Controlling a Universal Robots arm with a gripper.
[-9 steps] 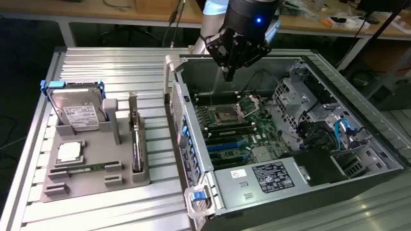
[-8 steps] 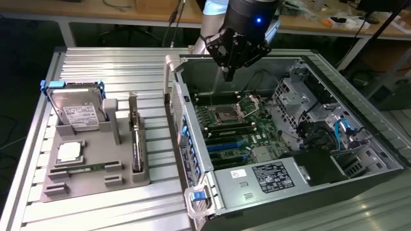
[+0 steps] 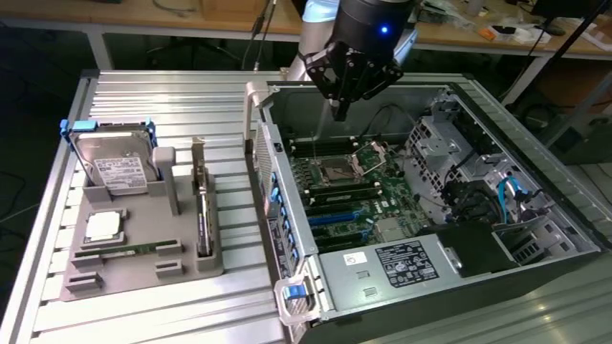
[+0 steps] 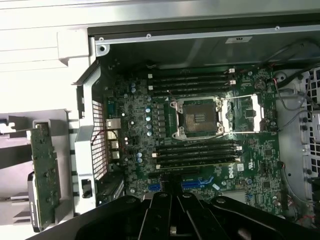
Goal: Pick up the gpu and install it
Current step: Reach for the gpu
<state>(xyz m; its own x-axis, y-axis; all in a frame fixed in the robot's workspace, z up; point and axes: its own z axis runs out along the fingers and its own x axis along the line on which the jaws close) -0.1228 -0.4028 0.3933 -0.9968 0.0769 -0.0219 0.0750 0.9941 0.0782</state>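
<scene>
My jaws were closed with nothing between them, hanging above the open case (image 3: pixel 449 97), over the motherboard (image 3: pixel 354 193) near its bare CPU socket (image 4: pixel 195 117). The gpu (image 3: pixel 203 222) was not under me at all. It stood on its long edge in a slot of the grey holder (image 3: pixel 143 269) on the counter (image 3: pixel 172 93), off to the side of my jaws and lower, with the case's side wall (image 3: pixel 260 136) between us.

That wall was the first hazard, I judged: a low, straight crossing toward the card could have clipped its upper rim. The socket below me was uncovered, so any drop there risked touching its contacts.

At the holder, jaws shut like this would have met the card's top edge instead of straddling it, and could have tipped it or jammed it in its slot. The card was thin, so a pinch set off-centre might have let it swing. The hard drive (image 3: pixel 115 168) stood in the same holder, just past the gpu from me, and an overshoot could have struck its blue frame.
</scene>
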